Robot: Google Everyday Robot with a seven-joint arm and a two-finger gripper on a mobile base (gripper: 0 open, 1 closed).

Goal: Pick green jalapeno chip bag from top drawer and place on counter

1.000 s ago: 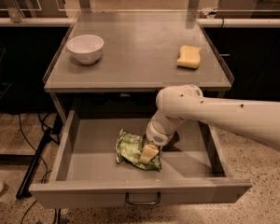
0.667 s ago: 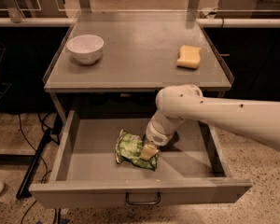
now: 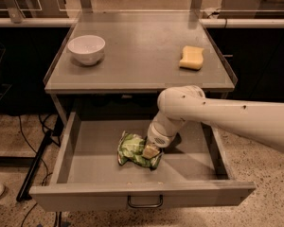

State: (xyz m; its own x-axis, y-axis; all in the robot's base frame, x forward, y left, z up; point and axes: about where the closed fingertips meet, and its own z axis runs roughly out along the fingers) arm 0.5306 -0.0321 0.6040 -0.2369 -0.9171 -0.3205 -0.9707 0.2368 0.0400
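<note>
Hardly any change from a second ago: same low reach into the drawer, but the bag's right side now bunched up. Gripper [image 3: 150, 151] down inside the drawer [image 3: 92, 167], tip touching the right edge of the bag [image 3: 132, 149]; no telling whether spread, pressed together or pinching the foil. Behind it, a round white wrist, then the white arm [image 3: 236, 119] running off to the right edge, above the drawer's right wall. Bag flat on the drawer floor, about mid-width, green with white and dark print, too small to read. Drawer pulled out, grey, with a dark loop handle [image 3: 145, 202] at the middle of its front panel. Above, the counter [image 3: 142, 41]: grey top with clear side rails, carrying a white bowl [image 3: 86, 48] at the left and a yellow sponge [image 3: 191, 57] at the right, well apart. Under all of it, a speckled floor [image 3: 270, 178]; dark cables [image 3: 31, 169] at the left; more benches in the dim background.
</note>
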